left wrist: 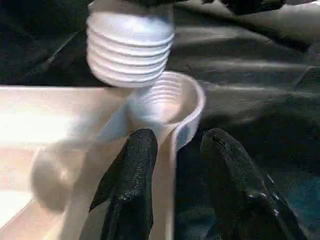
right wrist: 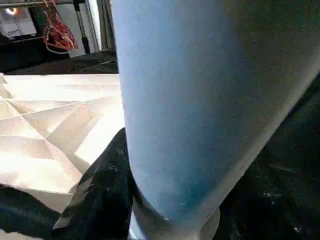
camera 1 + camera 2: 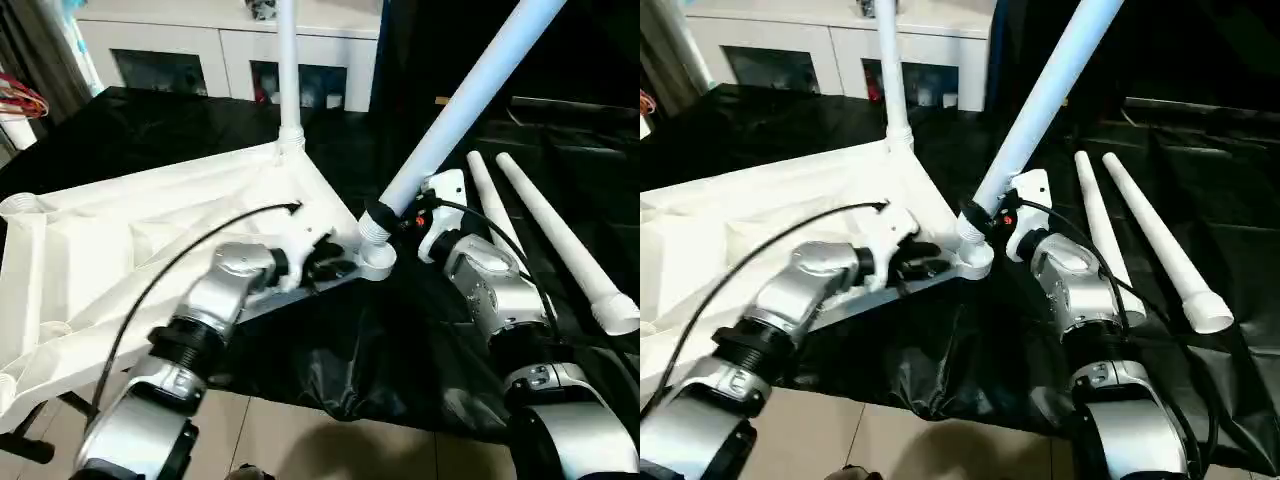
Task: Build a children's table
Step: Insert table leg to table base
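— Where are we on the table?

— About a quarter done, by my reckoning. The tabletop (image 3: 150, 240) lies underside up on the black cloth (image 3: 560, 150), hanging a bit over the near edge. One leg (image 3: 288, 70) already stands upright in the far corner socket. That's the only one seated.

— And the second?

— I've got it in the right gripper (image 3: 425, 222). The held leg (image 3: 470, 100) leans up and away to the right, its threaded end (image 1: 131, 42) hovering just above the near socket (image 1: 167, 102), slightly off to one side and not yet in. From the left wrist I can see a gap between the threads and the socket rim.

— Is the right gripper clamped on it?

— It's closed around the leg near its lower end; the right wrist view has the tube running straight between the fingers (image 2: 102, 195), one black finger pressed against its side.

— Left side?

— The left gripper (image 1: 175, 185) straddles the tabletop's edge rib just behind that socket, one finger either side. I judge it's about to pinch the rib to steady the corner, with the fingers still apart.

— What's left, then?

— Bring this leg upright over the socket, lower it in and turn it home. After that, the two spare legs (image 3: 545, 230), lying side by side on the cloth to my right, go into the remaining corners on the left. Then the table gets flipped onto its feet.

— Any worry?

— The tilt. Started at that angle, I'd expect the threads to cross.
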